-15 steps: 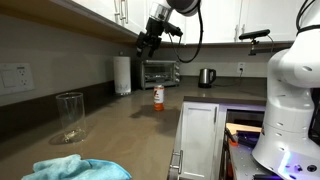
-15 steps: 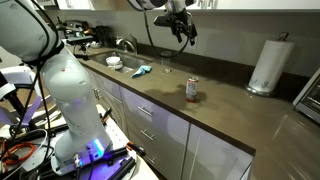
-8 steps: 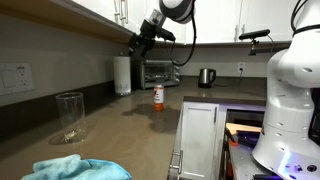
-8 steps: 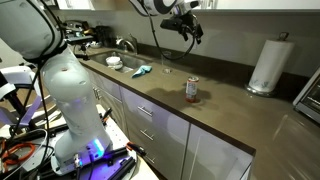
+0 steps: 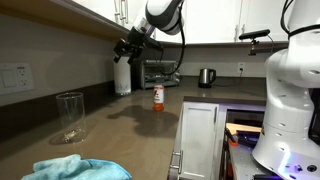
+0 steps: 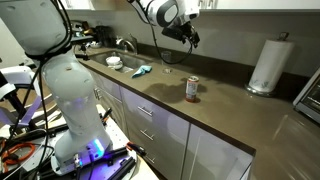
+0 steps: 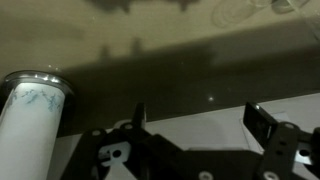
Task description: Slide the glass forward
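The glass (image 5: 69, 115) is tall and clear and stands upright on the dark counter, in the near left part of an exterior view. I can also make it out in the other views. My gripper (image 5: 125, 47) hangs high in the air near the upper cabinets, between the glass and the paper towel roll, far from the glass. It also shows in the other exterior view (image 6: 190, 35). In the wrist view its two fingers (image 7: 200, 120) are spread apart with nothing between them.
A small orange-labelled can (image 5: 157, 97) (image 6: 192, 89) stands mid-counter. A paper towel roll (image 5: 122, 75) (image 6: 267, 65) (image 7: 30, 110), a toaster oven (image 5: 160, 73) and a kettle (image 5: 205, 77) line the back wall. A blue cloth (image 5: 75, 168) (image 6: 142, 70) lies near the sink (image 6: 100, 55).
My arm has swung away from above the can toward the wall and the paper towel roll. The glass and the can have not moved.
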